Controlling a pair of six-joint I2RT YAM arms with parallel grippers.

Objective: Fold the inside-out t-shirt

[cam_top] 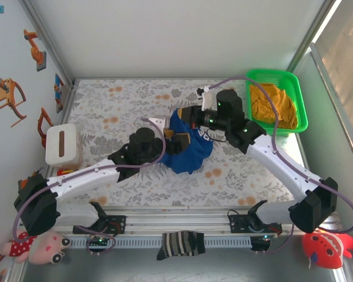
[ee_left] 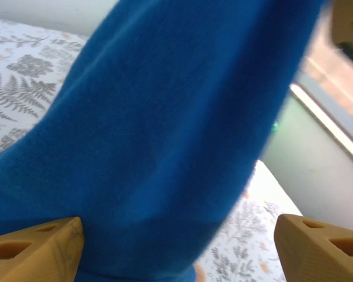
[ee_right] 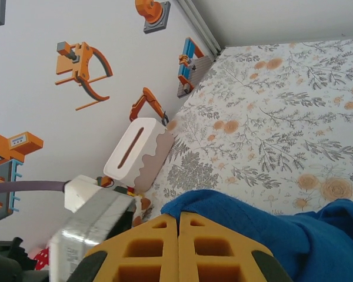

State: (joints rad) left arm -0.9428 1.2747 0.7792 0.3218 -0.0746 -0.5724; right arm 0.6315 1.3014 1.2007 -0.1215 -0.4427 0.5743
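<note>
Left fingers (ee_left: pixel 29 249) are right up front, spread wide and holding nothing. The inside-out t-shirt (ee_left: pixel 165 147) sits in the gap between them; one finger looks like it's brushing the cloth, the other is well clear. So the shirt is dead ahead of that arm, no sideways hunting needed imo.

From there the blue cloth climbs off the desk (ee_left: pixel 23 88) as one thick column slanting up and away to the right, so its long axis runs bottom-to-top rather than flat.

At the top end are the right fingers (ee_right: pixel 177 241), pressed tight together. Going by how the cloth is drawn up toward them, I reckon they've got a pinch of shirt, though the actual bite is hidden.

From above, the rest of the shirt is a bunched heap mid-desk between the two arms, left arm at its left side, right arm over its far end. Both are at it, but only the left is free to take a new hold, probably lower on the hanging part.

Way off in the far right corner, a green basket (cam_top: pixel 270 72) holds some orange-yellow cloth (cam_top: pixel 273 103), well apart from all this.
</note>
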